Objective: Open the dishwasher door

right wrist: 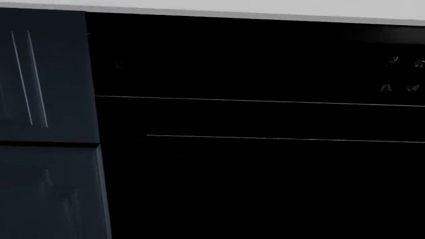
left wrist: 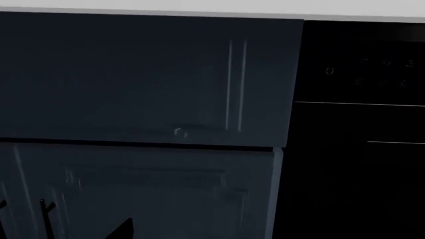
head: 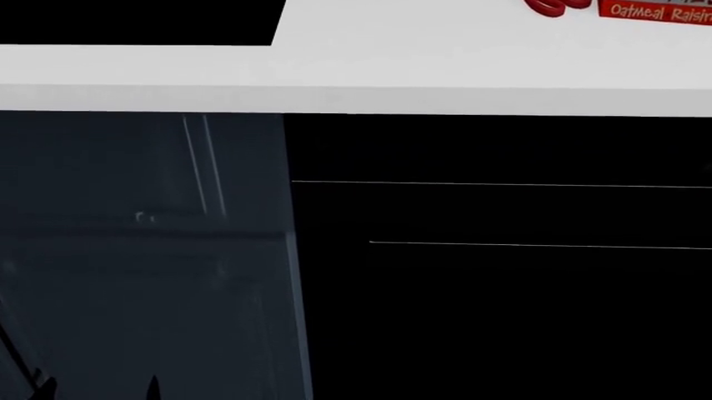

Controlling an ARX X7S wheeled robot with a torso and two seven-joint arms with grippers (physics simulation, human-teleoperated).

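Blackness filled most of my head view: the dishwasher door stood shut and flush under the white countertop, a wide glossy panel crossed by two thin silver lines, the lower one shorter than the upper. To its left sat the blue-grey cabinet front with pale vertical streaks. At the top right edge, a red-lettered oatmeal box rested on the counter.

Through the right wrist camera I saw the dishwasher door squarely ahead, with faint control symbols near its upper corner, and the cabinet front beside it. I saw none of the right fingers, so I could not say where the door lay relative to them.

The left wrist camera faced mostly the cabinet front, with the dishwasher door off to one side. Dark slivers at the frame's edge might have been the left fingers, apart from the cabinet, but I could not tell whether they were spread or pressed together.
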